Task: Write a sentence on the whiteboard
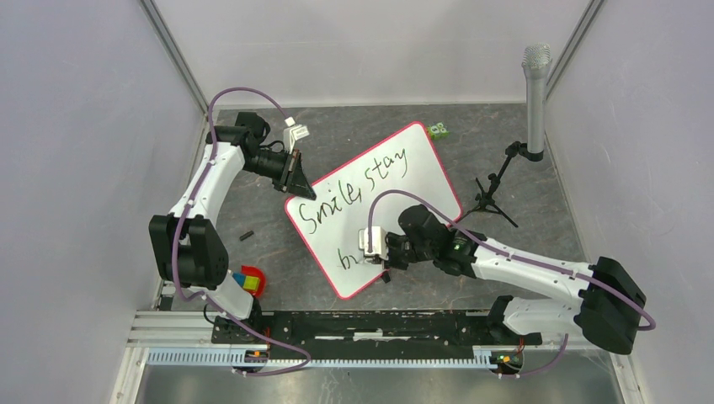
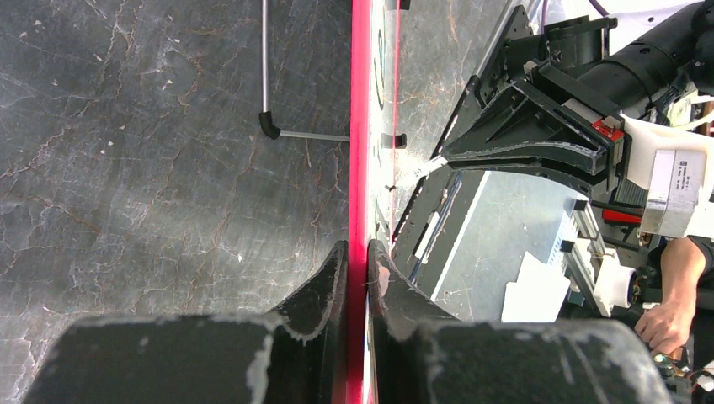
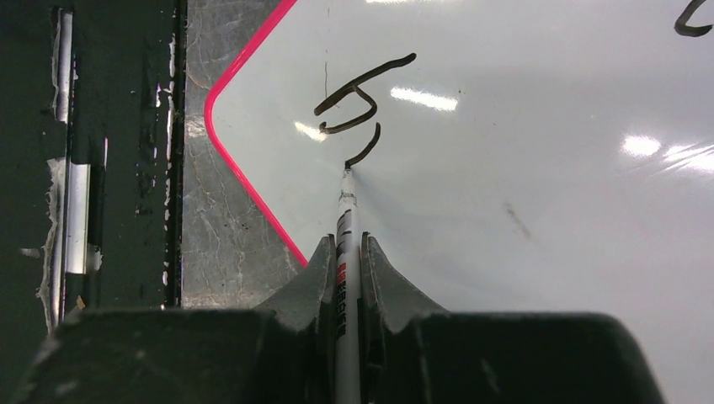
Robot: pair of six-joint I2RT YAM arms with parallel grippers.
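Right wrist view: the right fingers (image 3: pixel 307 282) are clamped on a marker (image 3: pixel 345 227). Its tip touches the whiteboard (image 3: pixel 522 278) at the end of a short curved stroke just beside a finished "b". The top view shows the board lying askew in the middle of the table, one corner pointing toward the near edge and the opposite one toward the far right corner. The sentence (image 1: pixel 358 187) reads "Smile, stay" on its upper line; the lower line is barely begun, near the board's near corner. The left fingers (image 2: pixel 324 286) are shut on the pink frame at the board's left corner — a brace against sliding.

The step in hand looks like the letter after the "b". To do it well, the tip pressure should be light and even and the curves slow. The line should run parallel to the one above, with room left before the frame — and the left grip should not relax while the pen drags.
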